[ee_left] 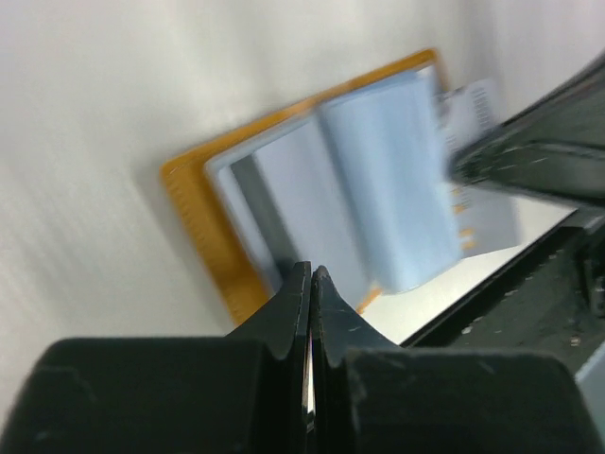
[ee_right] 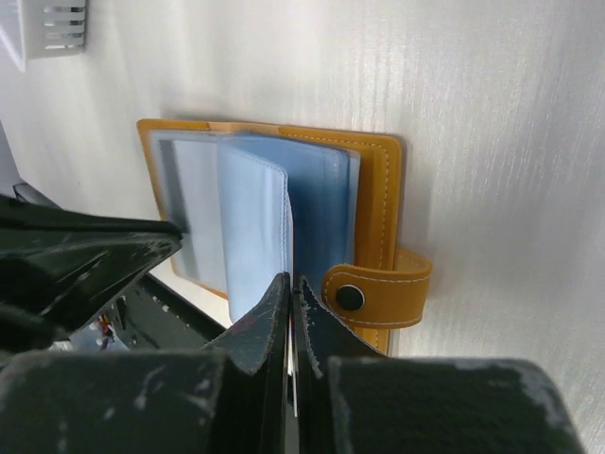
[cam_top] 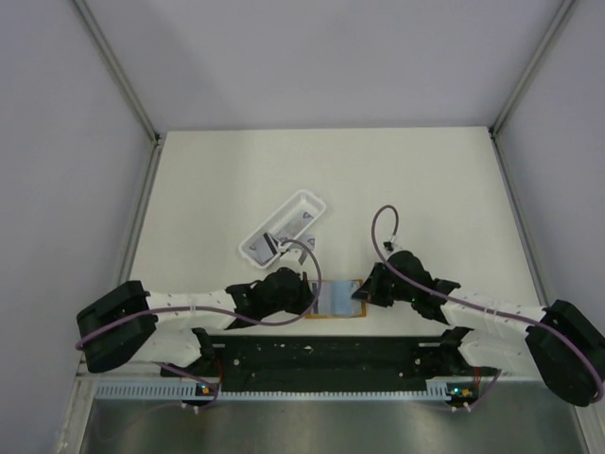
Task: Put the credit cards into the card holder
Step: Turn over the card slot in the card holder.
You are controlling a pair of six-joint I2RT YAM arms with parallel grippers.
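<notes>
The card holder [cam_top: 336, 296] lies open near the table's front edge, orange-tan outside [ee_right: 378, 189] with pale blue sleeves inside. One sleeve stands lifted in the middle [ee_left: 397, 180]. My right gripper [ee_right: 291, 279] is shut on a credit card [ee_left: 470, 104], a white card with grey markings held upright beside the snap strap [ee_right: 378, 295]. My left gripper [ee_left: 312, 272] is shut, its tips at the holder's left-hand sleeves. I see nothing held in it. Other credit cards [cam_top: 284, 234] lie in the white tray.
The long white tray [cam_top: 307, 200] sits tilted behind the holder, left of centre. The arms' black base plate [cam_top: 321, 359] runs along the near edge just in front of the holder. Grey walls enclose the table on three sides.
</notes>
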